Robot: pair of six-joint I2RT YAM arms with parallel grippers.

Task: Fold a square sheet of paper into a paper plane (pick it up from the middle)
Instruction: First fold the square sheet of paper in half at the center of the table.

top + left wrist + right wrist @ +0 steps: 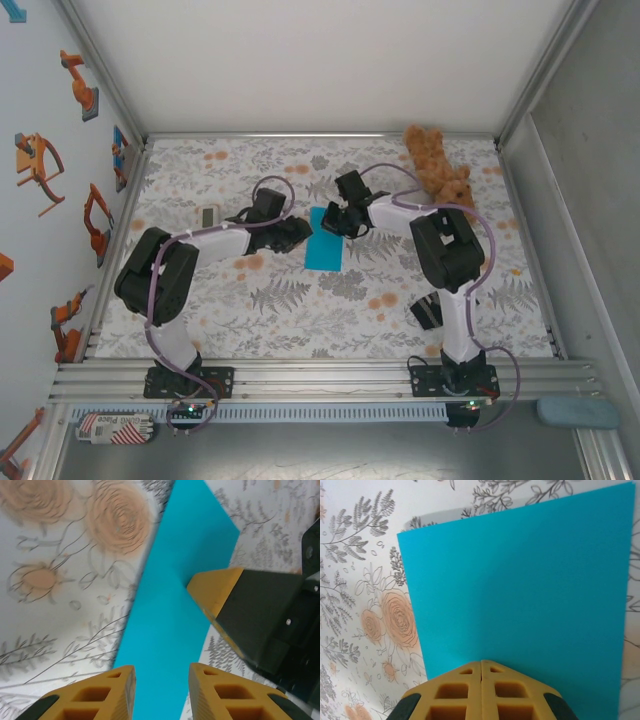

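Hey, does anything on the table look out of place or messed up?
Nothing looks spilled or damaged. The blue paper lies flat and untorn in the middle. One stray thing is a brown teddy bear lying in the far right corner, unrelated to the folding.

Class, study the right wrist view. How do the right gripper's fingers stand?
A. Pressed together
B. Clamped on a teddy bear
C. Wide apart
A: the right gripper shows its two yellow fingers meeting with no gap, over the paper.
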